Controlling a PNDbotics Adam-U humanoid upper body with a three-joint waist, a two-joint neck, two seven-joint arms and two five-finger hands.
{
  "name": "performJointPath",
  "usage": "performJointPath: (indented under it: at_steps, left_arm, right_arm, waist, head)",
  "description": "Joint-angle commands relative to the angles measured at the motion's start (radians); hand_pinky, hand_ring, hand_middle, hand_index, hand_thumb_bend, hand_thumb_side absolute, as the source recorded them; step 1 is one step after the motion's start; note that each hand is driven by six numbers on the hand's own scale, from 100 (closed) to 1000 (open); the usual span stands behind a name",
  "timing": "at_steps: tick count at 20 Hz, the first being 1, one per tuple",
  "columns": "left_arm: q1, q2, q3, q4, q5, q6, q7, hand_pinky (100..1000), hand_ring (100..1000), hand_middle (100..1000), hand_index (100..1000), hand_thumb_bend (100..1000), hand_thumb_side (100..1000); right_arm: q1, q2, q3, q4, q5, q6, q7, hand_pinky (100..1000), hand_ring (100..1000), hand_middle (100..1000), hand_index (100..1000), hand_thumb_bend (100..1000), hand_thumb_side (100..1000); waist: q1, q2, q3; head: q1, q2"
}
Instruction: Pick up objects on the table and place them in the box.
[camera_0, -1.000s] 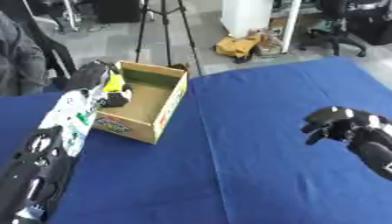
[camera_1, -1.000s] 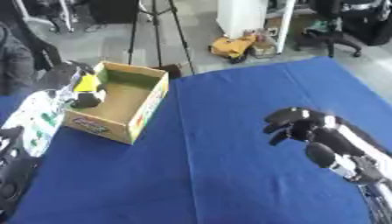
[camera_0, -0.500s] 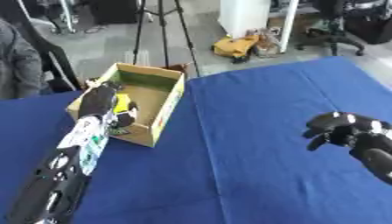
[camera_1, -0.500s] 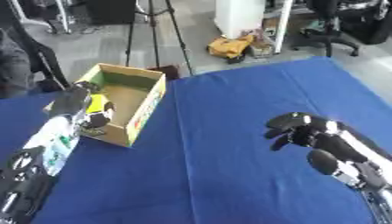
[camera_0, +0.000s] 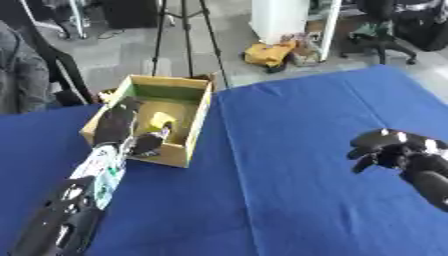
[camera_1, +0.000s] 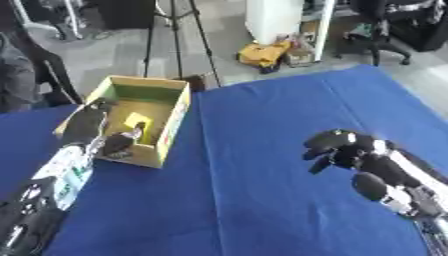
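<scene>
The open cardboard box (camera_0: 196, 114) stands at the table's far left. My left hand (camera_0: 120, 123) reaches over its near left wall into the box. A yellow object (camera_0: 161, 120) sits between its fingers and its curled thumb, low inside the box. How much of the object touches the box floor is hidden. My right hand (camera_1: 343, 148) hovers over the blue table (camera_0: 289, 200) at the right, fingers curled and holding nothing. No other loose object shows on the table.
Past the table's far edge stand a black tripod (camera_0: 187, 40), office chairs (camera_0: 394, 30) and a yellow thing on the floor (camera_0: 267, 52). A dark-clothed person (camera_0: 22, 75) shows at the far left edge.
My left hand has carried the yellow object from the box's left rim down into the box. The right hand has barely moved. The camera has barely shifted.
</scene>
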Motion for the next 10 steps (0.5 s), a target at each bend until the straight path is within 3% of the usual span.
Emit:
performJointPath:
  at_steps: [1,2,3,4,5,10]
  left_arm:
    - [-0.015,0.017,-0.006,-0.045,0.027,-0.016,0.035,803,847,851,883,659,833]
    - [-0.014,0.022,-0.007,-0.066,0.041,-0.023,0.048,797,841,846,880,692,761]
    - [-0.015,0.028,-0.009,-0.09,0.058,-0.031,0.059,766,802,808,864,630,743]
    - [-0.016,0.036,-0.01,-0.115,0.074,-0.042,0.074,760,796,803,862,619,741]
    - [-0.014,0.041,-0.011,-0.141,0.091,-0.05,0.088,715,756,772,845,542,716]
    - [-0.002,0.062,0.013,-0.289,0.182,-0.132,0.177,629,684,695,797,433,695]
  right_arm:
    - [-0.014,-0.017,-0.01,-0.013,0.005,-0.003,0.0,656,761,764,759,516,622]
    - [-0.014,-0.017,-0.011,-0.012,0.004,-0.003,-0.001,656,761,764,759,516,622]
    - [-0.012,-0.017,-0.012,-0.012,0.004,-0.003,-0.002,656,761,764,759,516,622]
    - [-0.009,-0.016,-0.013,-0.011,0.005,-0.003,-0.003,656,761,764,759,516,622]
    - [-0.008,-0.016,-0.013,-0.011,0.004,-0.003,-0.004,656,761,764,759,516,621]
    - [0.001,-0.012,-0.02,-0.008,-0.001,-0.003,-0.01,656,761,764,758,515,620]
  waist:
    - [-0.009,-0.012,0.005]
    - [-0.01,-0.012,0.008]
    - [-0.011,-0.014,0.012]
    - [-0.013,-0.016,0.017]
    - [-0.014,-0.018,0.021]
    - [-0.024,-0.03,0.052]
  head:
    - [0.0,-0.012]
    - [-0.002,-0.012]
    - [-0.005,-0.01]
    - [-0.008,-0.007]
    - [-0.009,-0.005]
    - [-0.028,0.008]
